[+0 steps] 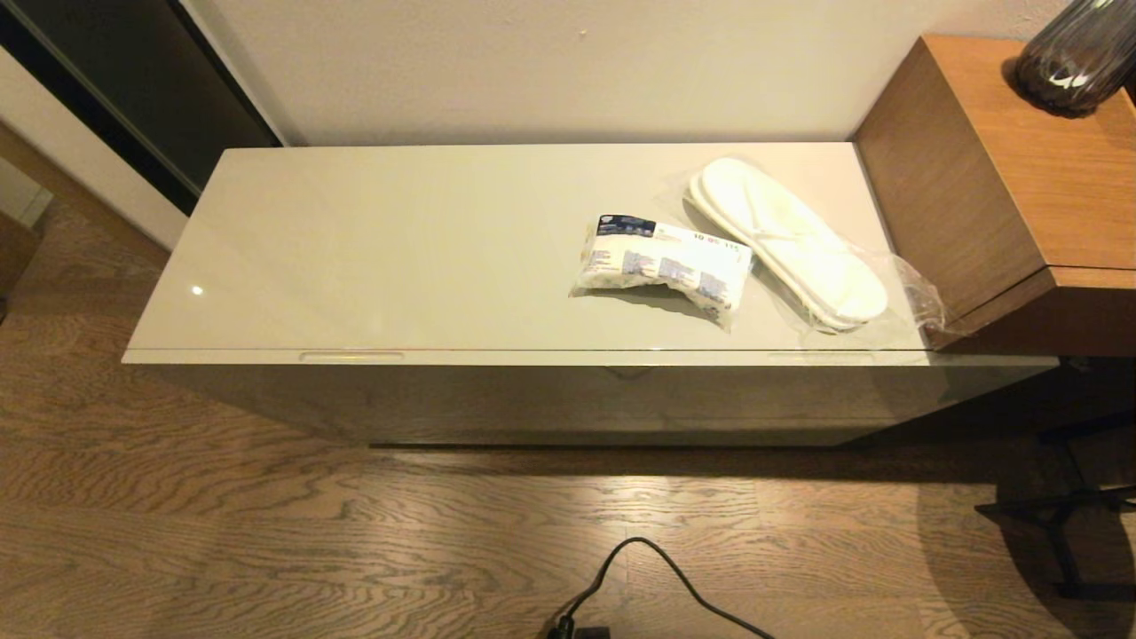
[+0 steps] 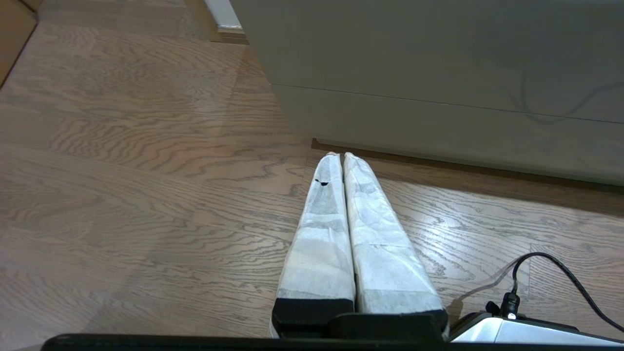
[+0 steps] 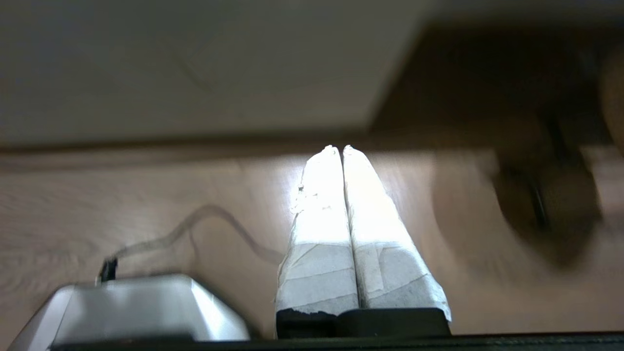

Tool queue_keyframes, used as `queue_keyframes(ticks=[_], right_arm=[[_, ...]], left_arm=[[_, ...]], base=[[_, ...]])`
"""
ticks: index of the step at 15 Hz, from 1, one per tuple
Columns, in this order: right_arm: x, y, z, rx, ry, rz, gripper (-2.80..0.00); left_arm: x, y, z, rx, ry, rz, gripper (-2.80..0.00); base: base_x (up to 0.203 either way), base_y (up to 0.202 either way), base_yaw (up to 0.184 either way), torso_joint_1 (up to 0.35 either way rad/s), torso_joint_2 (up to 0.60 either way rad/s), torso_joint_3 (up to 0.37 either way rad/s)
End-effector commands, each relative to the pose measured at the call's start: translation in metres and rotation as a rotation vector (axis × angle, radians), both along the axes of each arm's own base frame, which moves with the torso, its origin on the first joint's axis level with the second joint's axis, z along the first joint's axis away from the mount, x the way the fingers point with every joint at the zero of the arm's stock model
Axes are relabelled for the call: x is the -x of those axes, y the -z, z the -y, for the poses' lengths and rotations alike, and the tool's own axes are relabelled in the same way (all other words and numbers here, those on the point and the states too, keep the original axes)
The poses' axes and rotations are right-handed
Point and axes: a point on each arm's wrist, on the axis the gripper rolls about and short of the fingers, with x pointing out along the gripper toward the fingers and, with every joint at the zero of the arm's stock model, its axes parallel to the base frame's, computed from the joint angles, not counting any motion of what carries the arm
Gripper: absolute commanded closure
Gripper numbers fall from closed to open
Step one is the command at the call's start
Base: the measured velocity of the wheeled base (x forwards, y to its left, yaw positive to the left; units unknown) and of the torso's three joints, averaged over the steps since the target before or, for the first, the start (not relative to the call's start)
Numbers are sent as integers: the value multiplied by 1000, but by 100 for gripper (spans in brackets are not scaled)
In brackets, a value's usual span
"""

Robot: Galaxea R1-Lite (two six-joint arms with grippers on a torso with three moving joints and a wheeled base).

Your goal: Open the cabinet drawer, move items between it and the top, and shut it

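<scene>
The cabinet drawer (image 1: 550, 395) is closed, its pale glossy face below the top (image 1: 373, 257), with a handle slot (image 1: 351, 357) near the left. On the top's right half lie the white packet with blue panels (image 1: 664, 264) and, beside it to the right, the white slippers (image 1: 790, 241) in their clear bag. Neither arm shows in the head view. My left gripper (image 2: 340, 155) is shut and empty, low over the floor, pointing at the cabinet's front (image 2: 438, 73). My right gripper (image 3: 340, 147) is also shut and empty, low near the cabinet's base.
A taller brown wooden unit (image 1: 1003, 177) adjoins the cabinet on the right, with a dark glass vase (image 1: 1074, 58) on it. A black cable (image 1: 657, 577) runs across the wood floor in front. A dark stand's legs (image 1: 1056, 515) sit at the right.
</scene>
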Motion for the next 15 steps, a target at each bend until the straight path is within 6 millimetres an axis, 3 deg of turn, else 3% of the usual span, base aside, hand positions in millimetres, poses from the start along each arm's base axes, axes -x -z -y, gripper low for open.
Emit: queue_keyframes(ticks=[1, 15], right_arm=[[-5, 10, -1, 15, -55, -13, 0], [-4, 10, -1, -66, -55, -14, 0]], left_arm=[[3, 2, 0, -7, -2, 36, 0], [3, 2, 1, -7, -1, 36, 0]], base=[[0, 0, 0, 0, 0, 0], [0, 0, 0, 0, 0, 0]])
